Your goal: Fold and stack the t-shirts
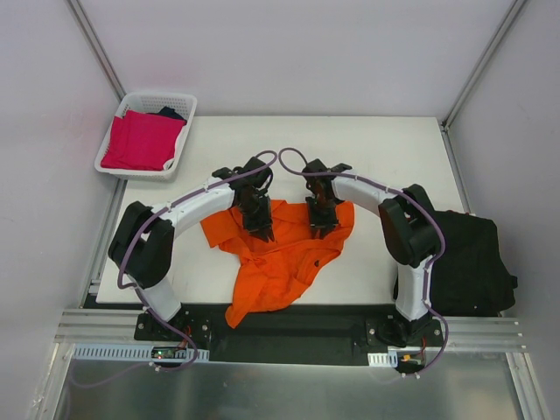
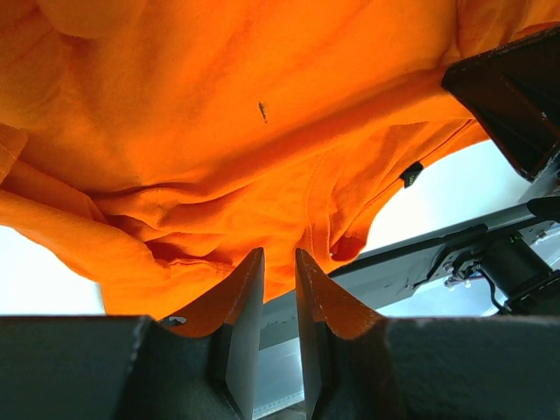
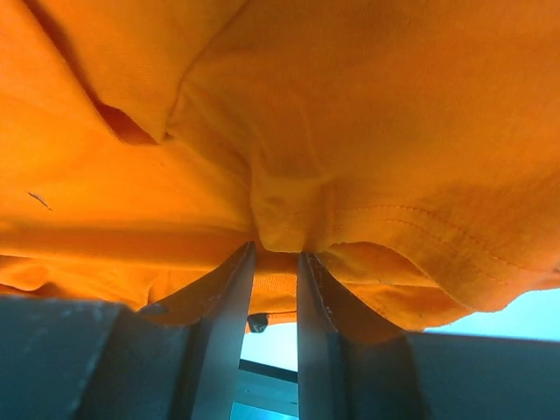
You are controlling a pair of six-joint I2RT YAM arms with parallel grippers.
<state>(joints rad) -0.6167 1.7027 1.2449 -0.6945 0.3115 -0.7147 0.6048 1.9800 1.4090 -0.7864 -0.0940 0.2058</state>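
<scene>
The bright orange t-shirt (image 1: 278, 262) lies crumpled at the middle of the table, its lower part hanging over the near edge. My left gripper (image 1: 261, 229) hovers above its upper part and my right gripper is down at it, side by side. In the left wrist view the left gripper (image 2: 278, 254) is nearly closed, with the orange cloth (image 2: 219, 105) lying below its empty tips. In the right wrist view the right gripper (image 3: 276, 249) is part open at the orange cloth (image 3: 350, 114). A black t-shirt pile (image 1: 468, 262) lies at the right edge. A magenta-pink t-shirt (image 1: 140, 140) fills the basket.
The white lattice basket (image 1: 178, 99) stands off the table's back left corner, with a dark cloth (image 1: 171, 113) behind the pink one. The white table (image 1: 385, 157) is walled by grey panels. A metal rail (image 1: 297, 325) with the arm bases runs along the near edge.
</scene>
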